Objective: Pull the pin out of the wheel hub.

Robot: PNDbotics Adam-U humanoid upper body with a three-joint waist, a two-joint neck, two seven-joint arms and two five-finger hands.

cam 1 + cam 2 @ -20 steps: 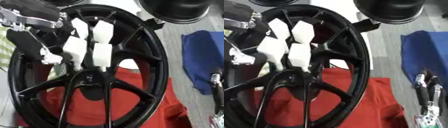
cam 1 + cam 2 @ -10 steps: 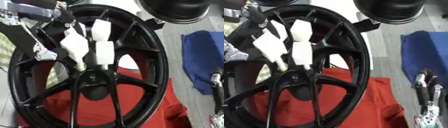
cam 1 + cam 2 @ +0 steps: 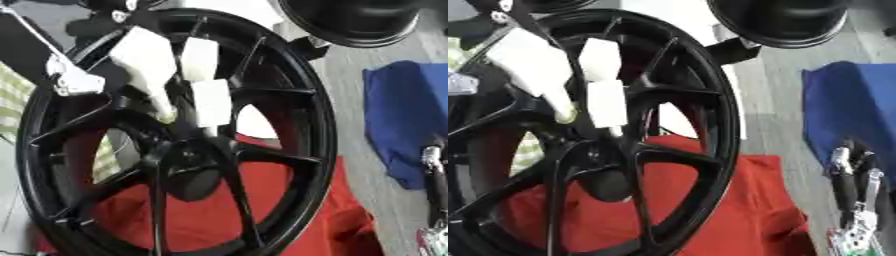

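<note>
Where the fingers (image 3: 210,100) of the left hand (image 3: 149,65) reach down from the upper left, they point at the hub (image 3: 179,160) in the wheel (image 3: 324,135); whether they grip the pin I cannot tell; the right hand (image 3: 852,190) shows at the lower right, fingers unclear; a red cloth (image 3: 289,215) lies beneath, a blue cloth (image 3: 407,115) at right.

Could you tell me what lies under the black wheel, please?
Through the spokes of the black wheel, a red cloth shows beneath it, reaching out past the rim at lower right. The hub and spokes cover the cloth's middle, so anything lying there cannot be seen.
</note>
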